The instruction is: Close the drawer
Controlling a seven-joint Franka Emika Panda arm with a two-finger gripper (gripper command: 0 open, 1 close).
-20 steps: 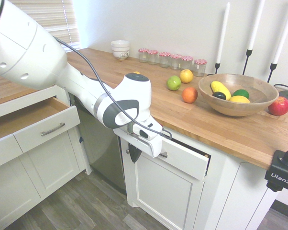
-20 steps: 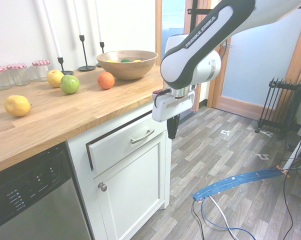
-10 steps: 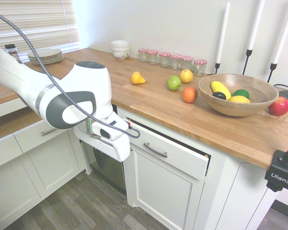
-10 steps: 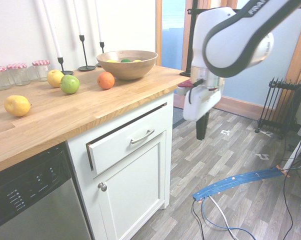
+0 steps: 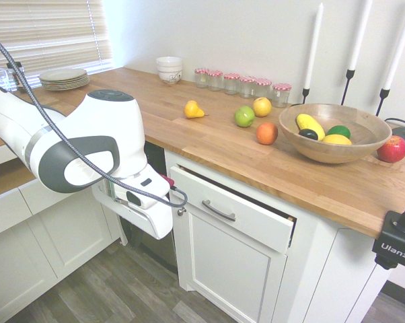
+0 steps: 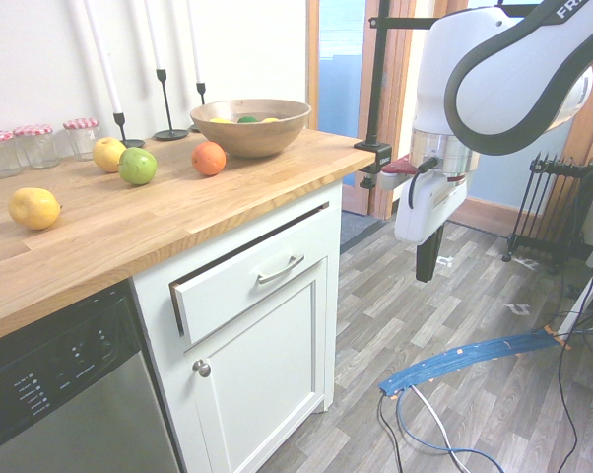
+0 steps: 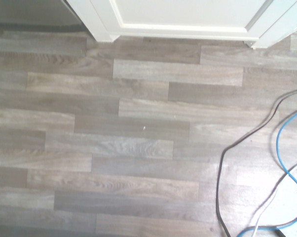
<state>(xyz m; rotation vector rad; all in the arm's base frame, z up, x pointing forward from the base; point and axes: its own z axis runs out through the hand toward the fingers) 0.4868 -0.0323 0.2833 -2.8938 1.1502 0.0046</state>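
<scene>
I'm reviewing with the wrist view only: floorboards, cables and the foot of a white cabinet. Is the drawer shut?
Observer: No. The drawer under the counter stands ajar, with a dark gap along its top and one side.
Operator: Where is the hand relative to it?
Observer: The hand hangs over the floor, off to the side of the drawer's handle and touching nothing.
Operator: Is it holding anything?
Observer: No. Its fingers are shut and empty, pointing down.
</scene>
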